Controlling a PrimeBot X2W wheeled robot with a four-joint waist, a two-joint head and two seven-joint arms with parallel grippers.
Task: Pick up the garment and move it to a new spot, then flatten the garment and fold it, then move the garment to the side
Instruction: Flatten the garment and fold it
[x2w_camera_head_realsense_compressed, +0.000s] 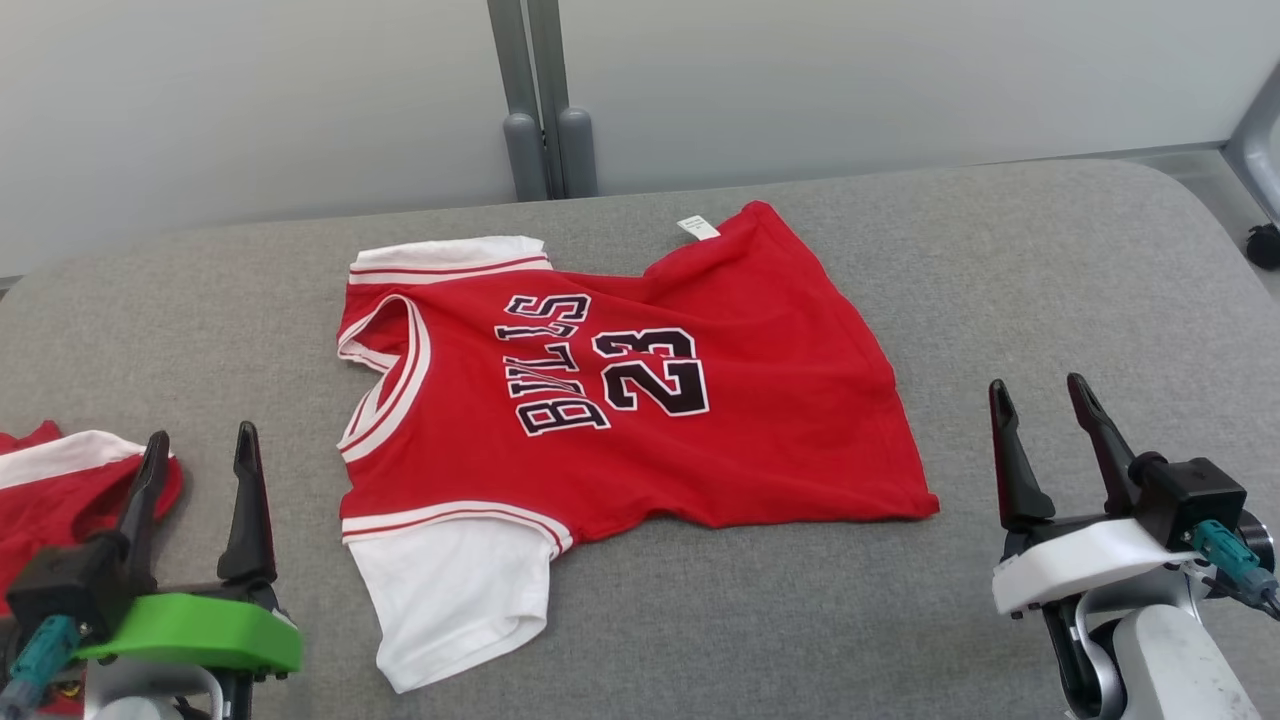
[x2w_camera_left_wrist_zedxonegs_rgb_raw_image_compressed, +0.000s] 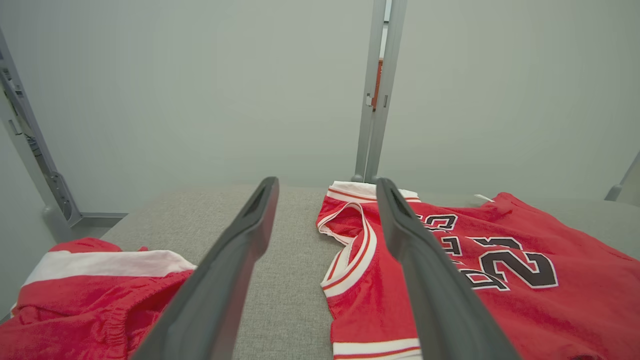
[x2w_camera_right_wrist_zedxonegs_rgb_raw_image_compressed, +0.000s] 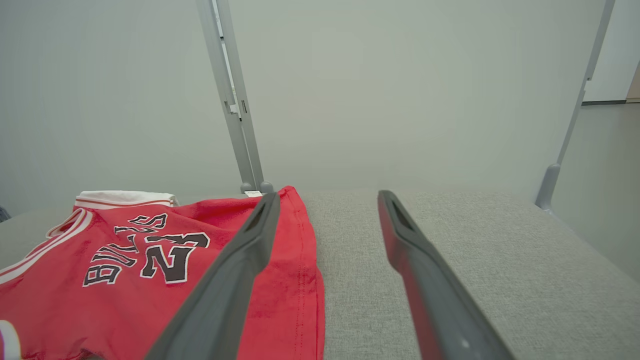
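shirt (x2w_camera_head_realsense_compressed: 610, 400) lies mostly flat in the middle of the table (x2w_camera_head_realsense_compressed: 1050, 280) between the left claw (x2w_camera_head_realsense_compressed: 200, 470) and right claw (x2w_camera_head_realsense_compressed: 1050, 430), both wide open and empty, so each should pinch its nearest edge, avoiding the red cloth (x2w_camera_head_realsense_compressed: 60, 490) at near left.

I am seeing the jersey (x2w_camera_head_realsense_compressed: 720, 440) lying spread out, front up, in the middle of the frame: red, white-sleeved, with black "BULLS 23" lettering running sideways. Its neck is pointing left, its hem right; one sleeve is reaching toward the upper left, the other toward the lower centre.
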